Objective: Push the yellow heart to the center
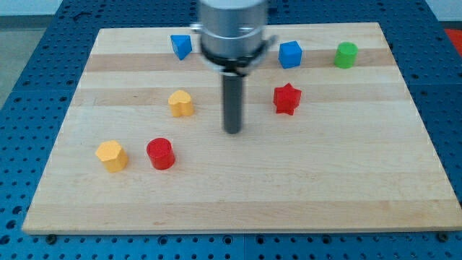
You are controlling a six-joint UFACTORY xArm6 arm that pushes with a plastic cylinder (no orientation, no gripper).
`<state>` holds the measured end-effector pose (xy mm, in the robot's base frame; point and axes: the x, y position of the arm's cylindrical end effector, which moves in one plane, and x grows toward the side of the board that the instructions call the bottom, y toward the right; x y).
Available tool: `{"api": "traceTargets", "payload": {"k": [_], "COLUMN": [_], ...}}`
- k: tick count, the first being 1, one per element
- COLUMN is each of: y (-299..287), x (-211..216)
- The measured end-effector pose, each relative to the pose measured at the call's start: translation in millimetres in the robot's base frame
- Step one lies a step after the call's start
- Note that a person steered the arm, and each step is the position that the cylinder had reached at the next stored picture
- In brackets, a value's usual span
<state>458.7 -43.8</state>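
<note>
The arm's grey housing [232, 29] is cut off by the view's top edge, so nothing above it shows. It hides a strip of the desk [238, 195] behind it and crowds the left edge of the blue block [181, 46], whose shape is hard to tell. The green block [346, 55] is too small for its shape to be made out.

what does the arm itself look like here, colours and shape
Only the arm's end shows: a wide, round, light grey housing cut off by the view's top, a black collar beneath it, and a straight dark grey rod hanging down to my tip. No cables or markings are visible. My tip sits to the view's right of the yellow heart, apart from it.
</note>
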Motion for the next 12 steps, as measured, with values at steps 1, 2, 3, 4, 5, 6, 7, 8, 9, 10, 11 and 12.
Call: {"api": "traceTargets", "payload": {"k": [1,2,3,4,5,6,7,8,9,10,11,12], "y": [-71.0,-87.2,-87.2,-95.7,-92.4,-74.0,-66.1,-66.1,-66.5,-58.4,-50.0,-57.2], "x": [-13.5,-28.6,-30.3,-55.3,-59.4,-59.4,-70.8,-92.7,-87.6,-68.3,-65.9,-104.0]}}
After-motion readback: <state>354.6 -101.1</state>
